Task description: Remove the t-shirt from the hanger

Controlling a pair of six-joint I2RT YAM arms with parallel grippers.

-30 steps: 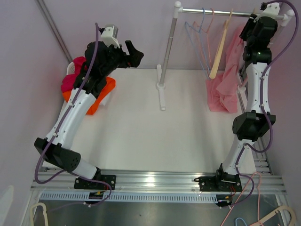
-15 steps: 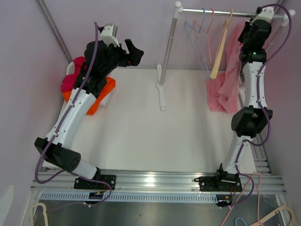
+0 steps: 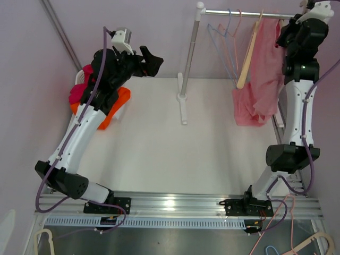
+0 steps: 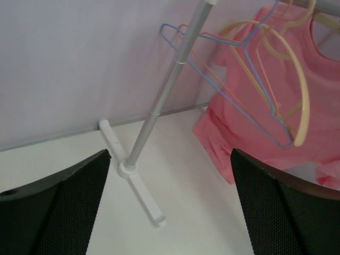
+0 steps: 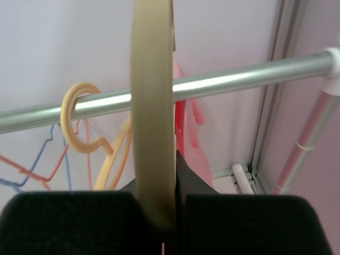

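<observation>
The pink t-shirt (image 3: 267,69) hangs at the right end of the rail (image 3: 239,13), its lower part bunched on the table. It also shows in the left wrist view as the t-shirt (image 4: 324,122). My right gripper (image 3: 291,33) is up at the rail, and in its wrist view the right gripper (image 5: 159,199) is shut on the broad cream hook of the hanger (image 5: 152,106). That hook crosses in front of the rail (image 5: 239,77). My left gripper (image 3: 154,59) hovers at the back left, and its wrist view shows the left gripper (image 4: 170,159) open and holding nothing.
A bare cream hanger (image 3: 246,59) and thin blue and orange wire hangers (image 3: 226,45) hang left of the shirt. The rack's pole and foot (image 3: 183,103) stand mid-table. A red and orange clothes pile (image 3: 114,103) lies at the left edge.
My right gripper has shut on the hanger hook and the right arm has stretched upward. The top of the t-shirt now hangs higher and flatter. The left arm barely moved.
</observation>
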